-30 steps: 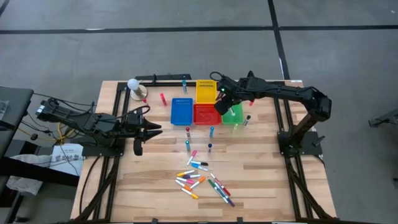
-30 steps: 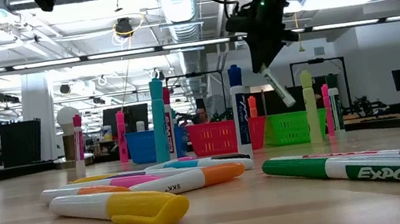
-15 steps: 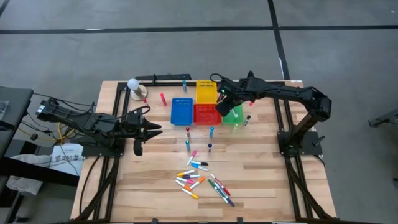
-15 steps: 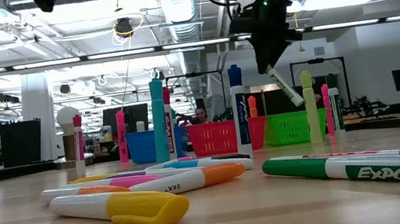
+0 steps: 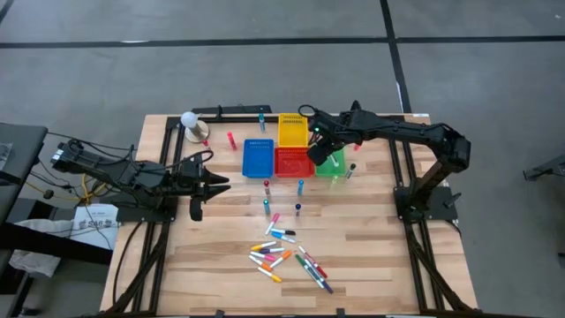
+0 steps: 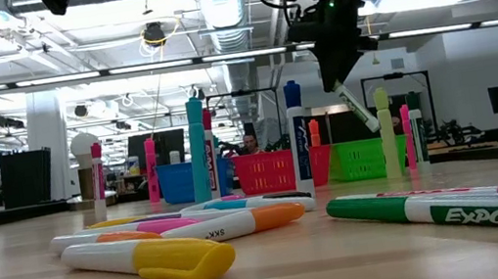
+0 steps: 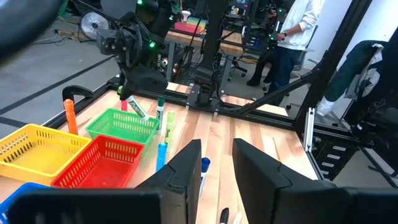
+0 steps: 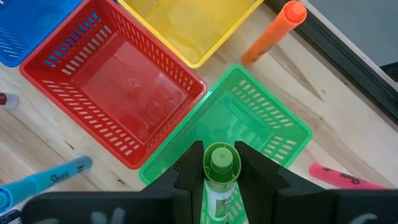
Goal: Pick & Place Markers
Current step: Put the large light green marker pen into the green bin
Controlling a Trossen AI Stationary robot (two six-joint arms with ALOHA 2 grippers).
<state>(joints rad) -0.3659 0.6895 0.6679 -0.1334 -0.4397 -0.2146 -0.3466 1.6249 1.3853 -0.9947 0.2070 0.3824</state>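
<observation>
My right gripper (image 5: 318, 148) hangs above the green bin (image 5: 332, 164), shut on a green marker (image 6: 355, 110) that sticks out below it. Several markers (image 5: 284, 254) in mixed colours lie in a loose heap on the table's near middle. A few more (image 5: 299, 186) stand upright in front of the bins. My left gripper (image 5: 218, 183) waits level at the table's left side, open, with nothing between its fingers (image 7: 186, 168). My right gripper pinches the green marker by its upper part (image 8: 217, 186) between the two fingers. The fingers slant down from above and the marker runs roughly along them. Its white lower end (image 8: 221, 163) points down at the green bin (image 8: 261, 121), lifted clear of it.
Blue (image 5: 258, 157), red (image 5: 291, 162) and yellow (image 5: 291, 130) bins stand beside the green one at the table's far middle. An orange marker (image 8: 273, 32) and a pink one (image 8: 339, 177) are near the green bin. A white ball (image 5: 189, 120) rests far left.
</observation>
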